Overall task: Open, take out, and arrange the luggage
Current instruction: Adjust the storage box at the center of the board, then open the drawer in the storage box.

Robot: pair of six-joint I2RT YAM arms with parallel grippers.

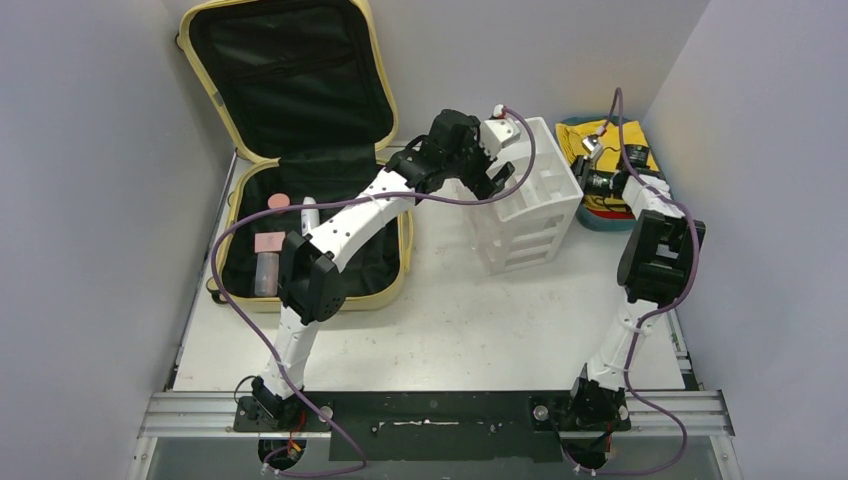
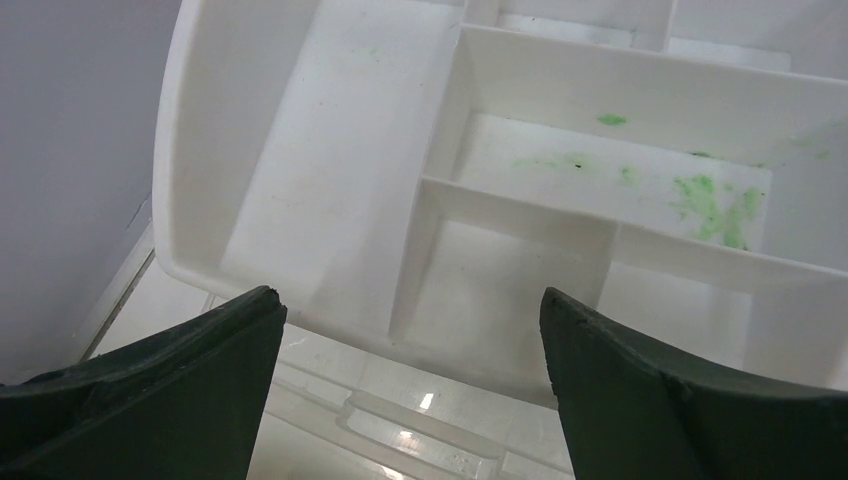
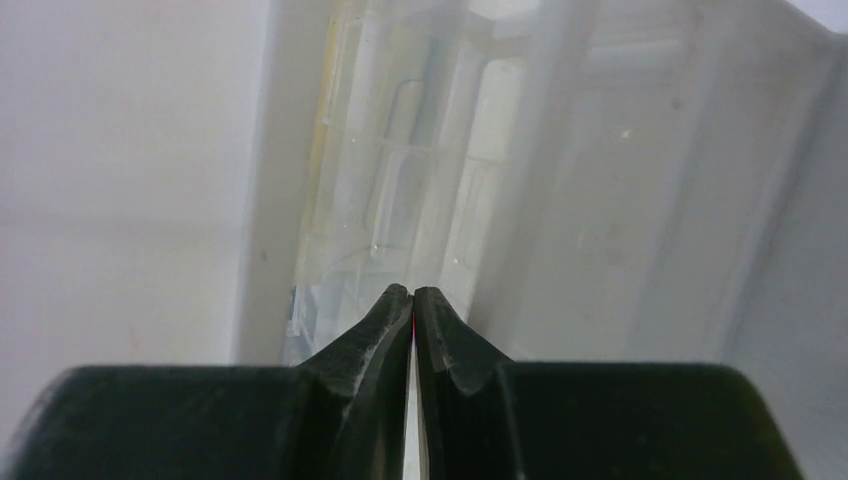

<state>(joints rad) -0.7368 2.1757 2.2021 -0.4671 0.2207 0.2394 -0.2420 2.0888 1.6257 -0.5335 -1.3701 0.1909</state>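
The suitcase [image 1: 290, 80] lies open at the far left of the table [image 1: 450, 320], lid leaning on the wall, with a few small items [image 1: 268, 243] in the bottom half. The left gripper [image 2: 410, 380] hangs over the white organizer [image 2: 330, 150], fingers spread wide, holding nothing. The right gripper [image 3: 413, 300] is pinched closed on nothing I can see, nose near the organizer's side. My worry: the left arm stretches right across the suitcase, so a low swing back could clip the rim or knock the bottle [image 1: 266, 273] over. The right one could shove the organizer too.
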